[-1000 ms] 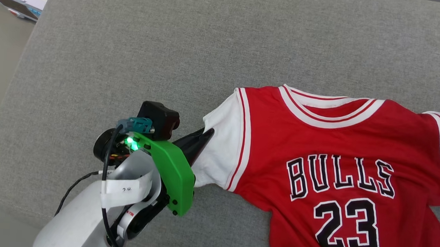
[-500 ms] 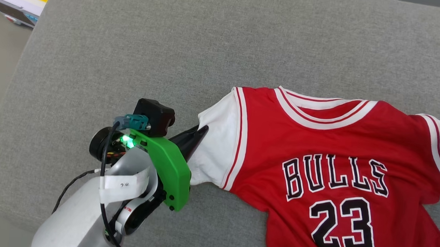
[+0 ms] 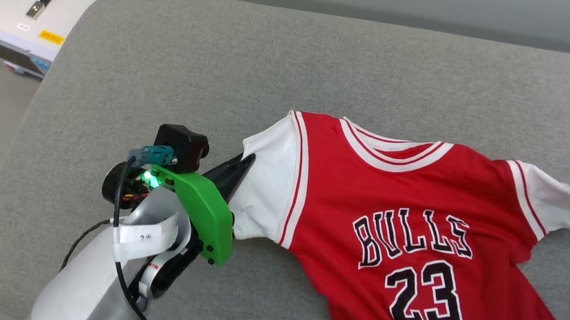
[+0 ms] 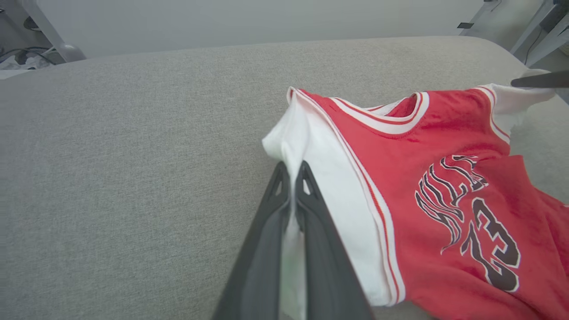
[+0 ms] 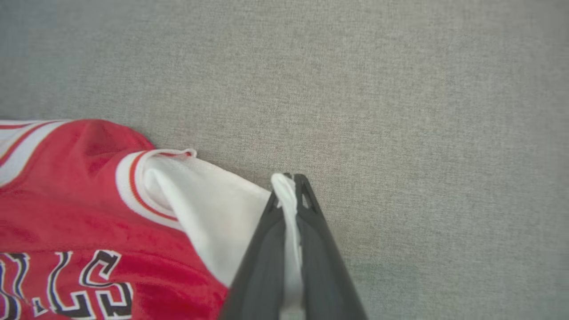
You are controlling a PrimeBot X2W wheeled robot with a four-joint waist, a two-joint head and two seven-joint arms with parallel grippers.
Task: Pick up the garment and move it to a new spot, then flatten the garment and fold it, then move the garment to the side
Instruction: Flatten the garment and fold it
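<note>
Cushion (image 3: 221,69): under everything; the garment lies on it.
Garment (image 3: 390,195): front up, right of centre in the head view, collar away from the robot, hem running off the near edge.
Left gripper (image 4: 291,166): at the garment's left end, left sleeve (image 3: 264,188) pinched between its fingers.
Right gripper (image 5: 291,178): at the garment's right end, right sleeve (image 3: 556,203) pinched between its fingers.
Box (image 3: 24,24): beside the cushion's far left corner.

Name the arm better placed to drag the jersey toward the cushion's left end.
Probably left: the left end effector is shut on the sleeve of the jersey nearest that end of the cushion.
</note>
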